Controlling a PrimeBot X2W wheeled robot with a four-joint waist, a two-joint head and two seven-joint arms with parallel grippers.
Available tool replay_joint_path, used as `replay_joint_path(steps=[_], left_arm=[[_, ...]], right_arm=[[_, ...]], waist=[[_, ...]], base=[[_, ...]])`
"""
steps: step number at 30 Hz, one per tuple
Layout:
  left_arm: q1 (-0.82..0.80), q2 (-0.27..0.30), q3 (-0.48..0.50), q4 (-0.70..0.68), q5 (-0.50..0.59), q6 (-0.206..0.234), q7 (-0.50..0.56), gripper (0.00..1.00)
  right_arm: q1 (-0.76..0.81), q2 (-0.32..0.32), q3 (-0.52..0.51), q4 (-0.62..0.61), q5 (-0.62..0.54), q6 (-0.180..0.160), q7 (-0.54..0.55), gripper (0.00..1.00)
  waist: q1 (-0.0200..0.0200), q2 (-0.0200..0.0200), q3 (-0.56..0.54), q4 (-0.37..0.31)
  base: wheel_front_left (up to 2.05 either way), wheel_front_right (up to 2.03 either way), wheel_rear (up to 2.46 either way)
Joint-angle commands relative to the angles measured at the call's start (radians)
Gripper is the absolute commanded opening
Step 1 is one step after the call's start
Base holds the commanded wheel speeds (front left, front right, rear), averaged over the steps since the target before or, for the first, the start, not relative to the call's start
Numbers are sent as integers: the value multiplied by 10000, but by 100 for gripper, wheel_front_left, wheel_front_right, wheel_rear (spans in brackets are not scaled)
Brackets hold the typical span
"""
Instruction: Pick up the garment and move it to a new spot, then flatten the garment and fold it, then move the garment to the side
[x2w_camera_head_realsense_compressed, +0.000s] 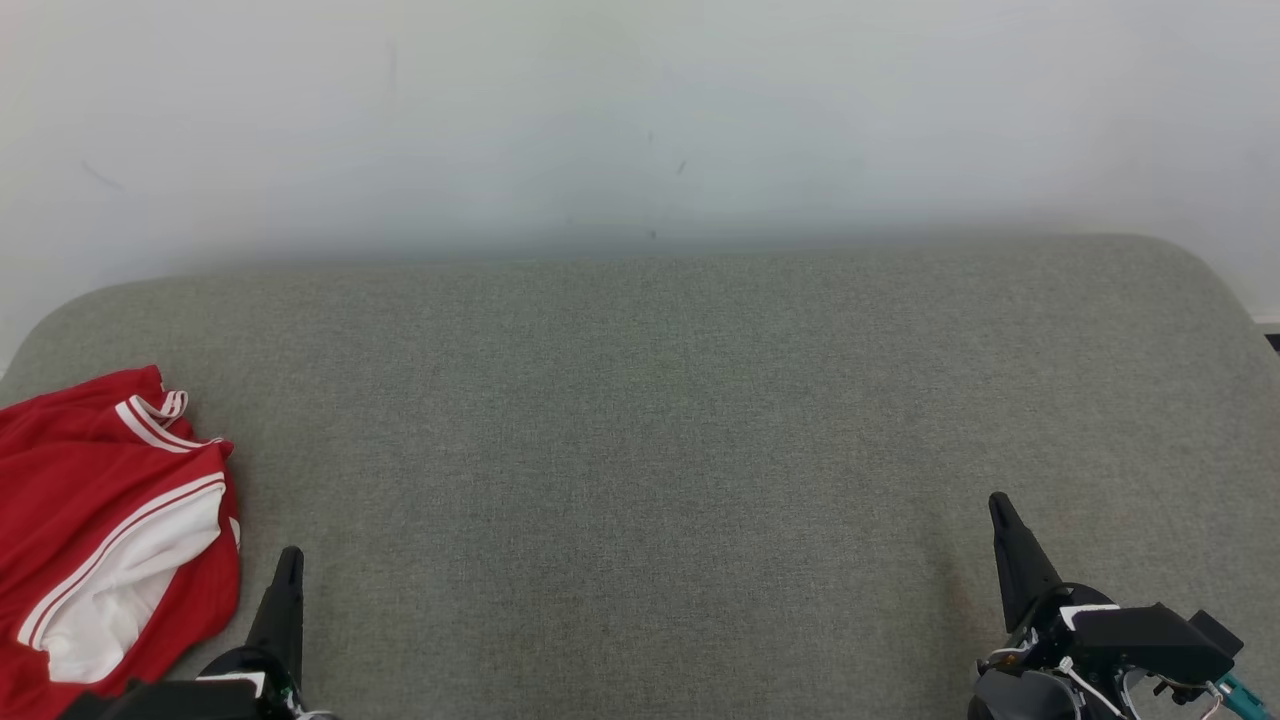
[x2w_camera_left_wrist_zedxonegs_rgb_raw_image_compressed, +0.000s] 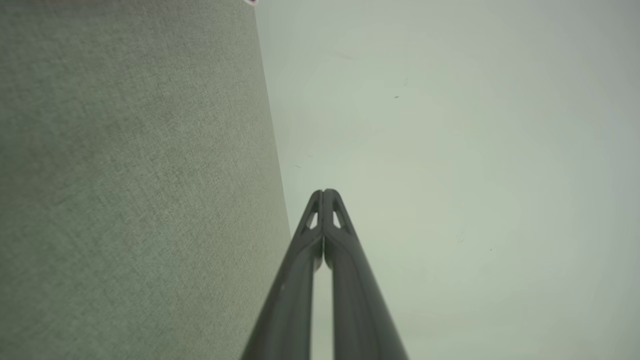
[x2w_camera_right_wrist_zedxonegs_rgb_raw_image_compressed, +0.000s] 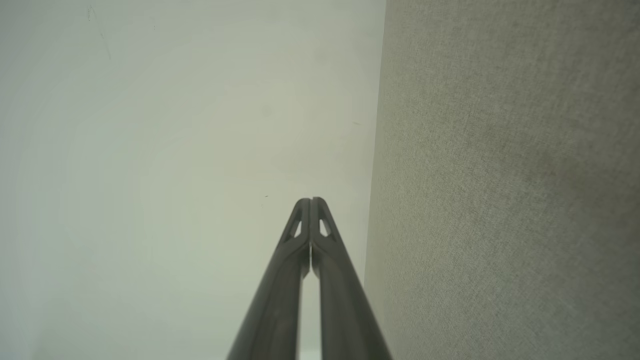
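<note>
The garment (x2w_camera_head_realsense_compressed: 105, 520) is red with white stripes and a white inner panel, lying crumpled at the left edge of the grey-green cushion (x2w_camera_head_realsense_compressed: 640, 420) in the head view. My left gripper (x2w_camera_head_realsense_compressed: 290, 556) stands just right of the garment near the front edge, shut and empty, its tips pressed together (x2w_camera_left_wrist_zedxonegs_rgb_raw_image_compressed: 324, 191) in the left wrist view. My right gripper (x2w_camera_head_realsense_compressed: 998, 502) is at the lower right, far from the garment, also shut with nothing in it; in the right wrist view its fingers meet at the tips (x2w_camera_right_wrist_zedxonegs_rgb_raw_image_compressed: 311, 200).
A pale wall (x2w_camera_head_realsense_compressed: 640, 120) rises behind the cushion's back edge. The cushion fabric (x2w_camera_left_wrist_zedxonegs_rgb_raw_image_compressed: 130, 190) lies left of the fingers in the left wrist view and on the right in the right wrist view (x2w_camera_right_wrist_zedxonegs_rgb_raw_image_compressed: 505, 190).
</note>
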Motion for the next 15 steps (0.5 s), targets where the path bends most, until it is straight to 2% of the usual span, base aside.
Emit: replay_joint_path(steps=[1,15], left_arm=[[-80,-18,17,-20,-48,-24,-7,0],[-79,-18,15,-22,-48,-25,-7,0]], right_arm=[[-42,2,12,-1,15,8,17,0],[-42,2,13,-4,15,8,17,0]], waist=[[0,0,0,0],[0,0,0,0]], base=[[0,0,0],[0,0,0]])
